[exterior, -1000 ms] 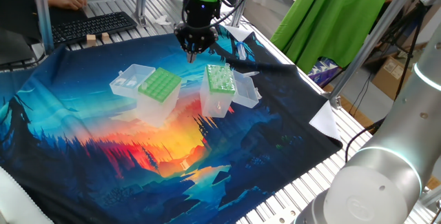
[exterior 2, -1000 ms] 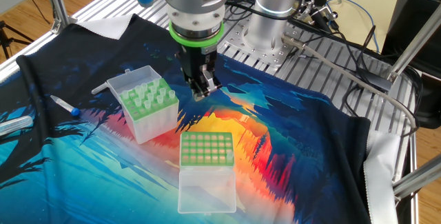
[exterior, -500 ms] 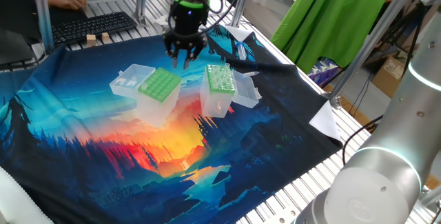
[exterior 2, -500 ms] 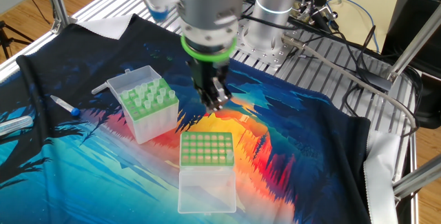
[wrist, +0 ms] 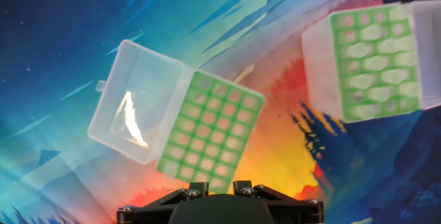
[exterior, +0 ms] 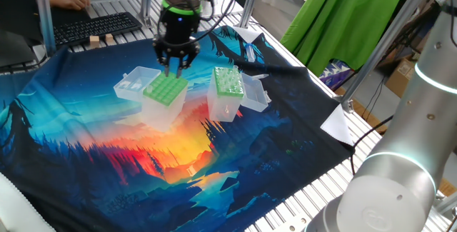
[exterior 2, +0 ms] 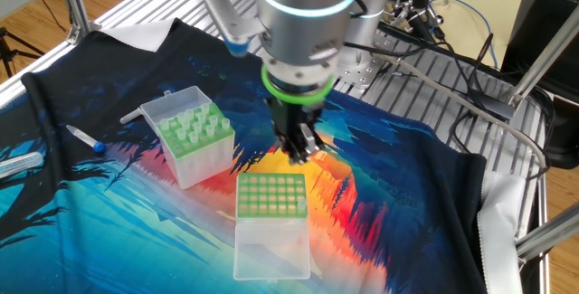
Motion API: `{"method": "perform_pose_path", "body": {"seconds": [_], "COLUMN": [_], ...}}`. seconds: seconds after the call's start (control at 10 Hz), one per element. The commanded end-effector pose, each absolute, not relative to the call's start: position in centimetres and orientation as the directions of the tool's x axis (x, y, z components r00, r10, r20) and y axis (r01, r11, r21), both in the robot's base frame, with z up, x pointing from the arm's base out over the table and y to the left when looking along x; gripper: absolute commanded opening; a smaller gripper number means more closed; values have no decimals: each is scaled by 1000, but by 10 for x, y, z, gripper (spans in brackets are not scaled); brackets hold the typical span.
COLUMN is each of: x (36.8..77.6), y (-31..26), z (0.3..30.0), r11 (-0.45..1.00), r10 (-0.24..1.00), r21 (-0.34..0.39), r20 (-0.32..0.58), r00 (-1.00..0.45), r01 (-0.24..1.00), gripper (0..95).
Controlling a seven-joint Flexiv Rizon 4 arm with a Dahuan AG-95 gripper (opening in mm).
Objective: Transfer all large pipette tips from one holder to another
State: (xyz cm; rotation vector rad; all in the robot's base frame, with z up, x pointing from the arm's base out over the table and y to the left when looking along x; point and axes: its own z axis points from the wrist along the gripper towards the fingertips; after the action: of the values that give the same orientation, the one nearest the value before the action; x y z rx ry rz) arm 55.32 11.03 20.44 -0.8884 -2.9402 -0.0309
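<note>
Far left in the one fixed view sits the receiving holder (exterior: 166, 89), its clear lid (exterior: 134, 82) flopped open beside it and its green grid of small holes looking empty but for one tip in a corner. Right above its back edge hangs the gripper (exterior: 173, 66), pointing straight down. The jaws stand apart, and I can see nothing between them, though they are small from here.

Moving right, just beside it is the source holder (exterior: 228, 82), and that is where the large pipette tips (exterior 2: 192, 124) are. They stand upright in the wide holes, with whitish collars poking above the light-green plate. The hand view shows them filling most of that plate.

Now, handling. These tips look feather-light, thin-walled plastic: stiff enough to stay straight, but smooth and tapered, so I reckon one could squirt out of a hard pinch or crack at the slender end. The place to take hold, I'd say, is the wide collar standing proud of the plate, squeezed gently and lifted straight up. Both holders look light enough to skid on the printed cloth (exterior: 86, 139).
</note>
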Motion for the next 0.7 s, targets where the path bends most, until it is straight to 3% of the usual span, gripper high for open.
{"method": "perform_pose_path", "body": {"seconds": [0.1, 0.7], "x": [557, 574], "y": [119, 148], "z": [199, 184], "r11": [830, 807], "r10": [557, 589], "r21": [2, 3], "r20": [74, 71], "r00": [-827, -805], "r01": [558, 590], "gripper": [190, 190]}}
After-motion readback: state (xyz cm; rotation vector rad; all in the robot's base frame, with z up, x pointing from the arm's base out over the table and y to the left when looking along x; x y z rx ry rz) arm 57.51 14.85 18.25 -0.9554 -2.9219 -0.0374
